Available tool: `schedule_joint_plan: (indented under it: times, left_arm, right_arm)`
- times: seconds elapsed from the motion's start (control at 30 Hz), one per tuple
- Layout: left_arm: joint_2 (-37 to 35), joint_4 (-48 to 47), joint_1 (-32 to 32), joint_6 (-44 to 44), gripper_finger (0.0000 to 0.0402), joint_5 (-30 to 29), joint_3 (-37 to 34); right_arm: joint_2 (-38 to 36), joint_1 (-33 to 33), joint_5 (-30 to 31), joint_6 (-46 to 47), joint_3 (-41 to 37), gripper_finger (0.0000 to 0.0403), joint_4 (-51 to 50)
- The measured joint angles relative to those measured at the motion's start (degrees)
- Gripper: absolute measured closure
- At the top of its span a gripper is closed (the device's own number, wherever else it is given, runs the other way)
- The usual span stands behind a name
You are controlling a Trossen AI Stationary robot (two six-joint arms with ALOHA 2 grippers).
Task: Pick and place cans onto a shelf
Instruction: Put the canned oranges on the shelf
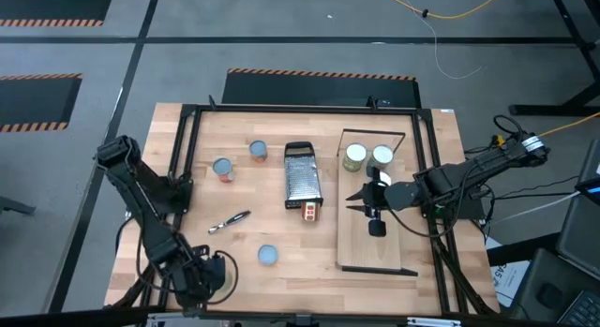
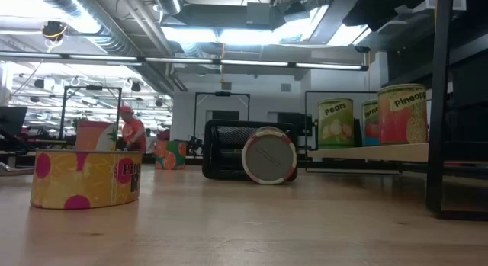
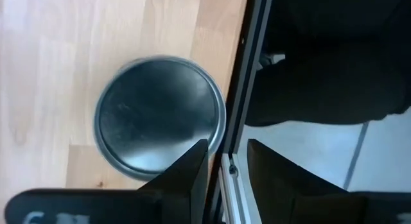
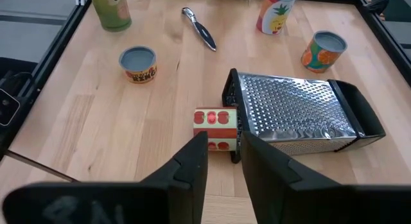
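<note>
The shelf (image 1: 375, 249) lies on the table's right half, and cans stand at its far end (image 1: 354, 157) (image 1: 382, 156). The low view shows three cans there (image 2: 335, 123) (image 2: 371, 121) (image 2: 402, 113). A red-orange can (image 4: 215, 126) lies on its side against the grater's near end. Four cans stand on the table (image 1: 258, 150) (image 1: 222, 169) (image 1: 268, 255). My right gripper (image 4: 223, 156) is over the shelf (image 1: 354, 201), pointing toward the table's left, part open and empty. My left gripper (image 3: 228, 163), open, hangs over a silver-topped can (image 3: 160, 115) at the near left (image 1: 217, 269).
A metal grater (image 1: 302, 174) lies mid-table, a slim silver tool (image 1: 230, 221) to its left. A black frame rail (image 1: 187, 158) runs around the tabletop. Bare wood lies between the grater and the near edge. A person in red (image 2: 131, 133) shows in the room far behind.
</note>
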Motion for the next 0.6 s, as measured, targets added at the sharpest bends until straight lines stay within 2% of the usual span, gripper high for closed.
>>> schedule_joint_plan:
  times: [0.3, 0.6]
  left_arm:
    - [0.05, -0.04, -1.51, 0.07, 0.0301, -5.81, 0.0]
    - [3.69, 0.22, -2.57, 0.15, 0.0301, -6.48, 0.17]
  right_arm:
    - [0.0, 0.0, 0.0, 0.0, 0.0, 0.0306, -0.02]
    - [0.0, 0.02, 0.0, 0.0, 0.0, 0.0306, -0.02]
